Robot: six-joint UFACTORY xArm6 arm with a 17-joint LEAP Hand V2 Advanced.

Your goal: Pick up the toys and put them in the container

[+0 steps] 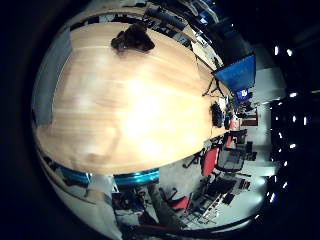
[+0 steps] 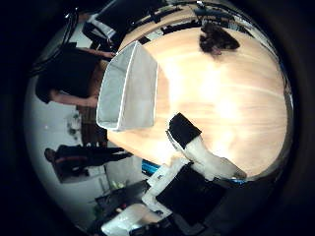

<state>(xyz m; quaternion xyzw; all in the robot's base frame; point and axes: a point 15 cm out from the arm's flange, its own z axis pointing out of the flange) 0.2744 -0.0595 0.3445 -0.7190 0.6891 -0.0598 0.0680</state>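
A dark brown plush toy lies on the light wooden table, near its far edge. In the right thumb side palm view the same toy lies away from a pale, open rectangular container that stands at the table's edge. My hand is above the table, well away from the toy and beside the container. Its white and black fingers reach out relaxed over bare wood. Nothing shows between them.
A blue monitor stands beyond the table's side. Red and black chairs stand on the floor past the table's near edge. The table edge runs close under my hand.
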